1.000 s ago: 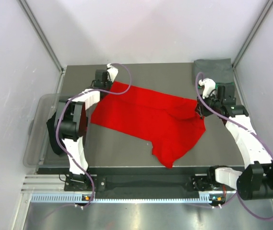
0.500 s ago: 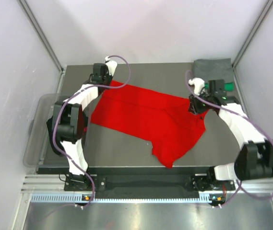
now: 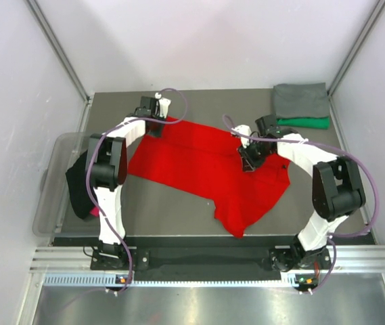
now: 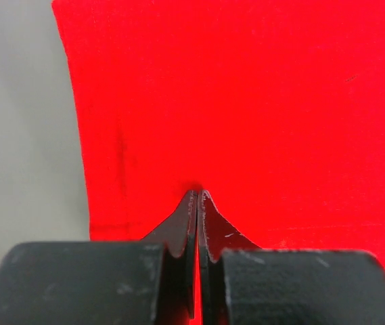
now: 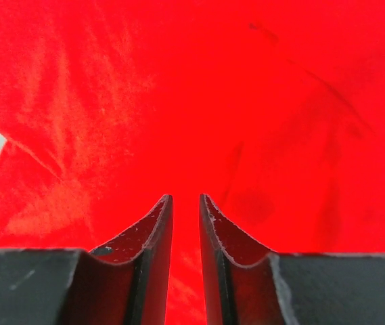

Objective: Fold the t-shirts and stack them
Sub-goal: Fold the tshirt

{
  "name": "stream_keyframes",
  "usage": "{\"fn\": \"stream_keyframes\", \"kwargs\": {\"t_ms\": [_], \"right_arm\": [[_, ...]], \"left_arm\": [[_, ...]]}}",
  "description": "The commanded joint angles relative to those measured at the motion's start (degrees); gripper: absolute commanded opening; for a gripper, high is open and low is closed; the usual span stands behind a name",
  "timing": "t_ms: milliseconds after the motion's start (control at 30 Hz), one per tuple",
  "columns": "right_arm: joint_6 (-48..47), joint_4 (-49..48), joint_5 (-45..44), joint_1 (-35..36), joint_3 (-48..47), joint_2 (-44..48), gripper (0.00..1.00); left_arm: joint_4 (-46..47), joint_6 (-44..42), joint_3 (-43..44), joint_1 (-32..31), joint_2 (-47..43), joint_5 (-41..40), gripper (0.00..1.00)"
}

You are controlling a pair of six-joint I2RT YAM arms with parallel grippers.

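A bright red t-shirt (image 3: 199, 162) lies spread across the dark table (image 3: 172, 210), one part trailing toward the front edge. My left gripper (image 3: 155, 122) is at the shirt's far left corner. In the left wrist view its jaws (image 4: 198, 192) are pressed together, pinching the red cloth (image 4: 246, 101) near its edge. My right gripper (image 3: 250, 160) is down on the shirt's right part. Its jaws (image 5: 185, 198) stand a narrow slit apart, and red cloth (image 5: 178, 81) fills the gap. A folded grey t-shirt (image 3: 302, 100) lies on a green one (image 3: 307, 122) at the far right corner.
A translucent grey tub (image 3: 51, 183) hangs off the table's left side, holding a black shirt (image 3: 77, 189) with a bit of magenta cloth (image 3: 96, 211) under it. White walls close in at the back and both sides. Bare table (image 4: 23, 135) shows left of the red cloth.
The left jaws have closed onto the shirt's far left corner. The right gripper has moved left from the shirt's right edge onto the cloth and its jaws are about as far open as before.
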State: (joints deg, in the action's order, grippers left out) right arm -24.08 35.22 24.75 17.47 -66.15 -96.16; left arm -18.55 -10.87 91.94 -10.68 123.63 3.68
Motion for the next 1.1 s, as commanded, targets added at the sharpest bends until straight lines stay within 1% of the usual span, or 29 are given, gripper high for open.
{"fn": "stream_keyframes", "kwargs": {"t_ms": [0,67,233,633,867,1067], "right_arm": [[-1.5,-0.33,-0.31,1.95,-2.58,-2.8,0.22],[-1.15,-0.5,-1.8,2.04,-3.8,-5.52,0.22],[-0.1,-1.64,-6.28,1.95,-5.31,-8.6,0.2],[1.84,-3.85,-14.64,1.25,-5.21,-9.22,0.17],[2.1,-5.07,-17.98,0.46,-6.01,-8.61,0.18],[1.58,-5.86,-19.92,0.54,-5.66,-7.29,0.23]], "left_arm": [[0.0,1.56,2.19,-0.13,-1.82,1.33,0.0],[-0.09,2.43,2.02,-0.13,-2.6,1.85,0.0],[0.53,2.7,1.05,-0.13,-4.63,1.85,0.0],[1.32,3.4,-0.8,-0.13,-6.04,2.21,0.0],[1.76,3.32,-1.5,-0.13,-6.47,2.21,0.0],[2.11,3.49,-2.38,-0.13,-6.56,2.38,0.0]]}}
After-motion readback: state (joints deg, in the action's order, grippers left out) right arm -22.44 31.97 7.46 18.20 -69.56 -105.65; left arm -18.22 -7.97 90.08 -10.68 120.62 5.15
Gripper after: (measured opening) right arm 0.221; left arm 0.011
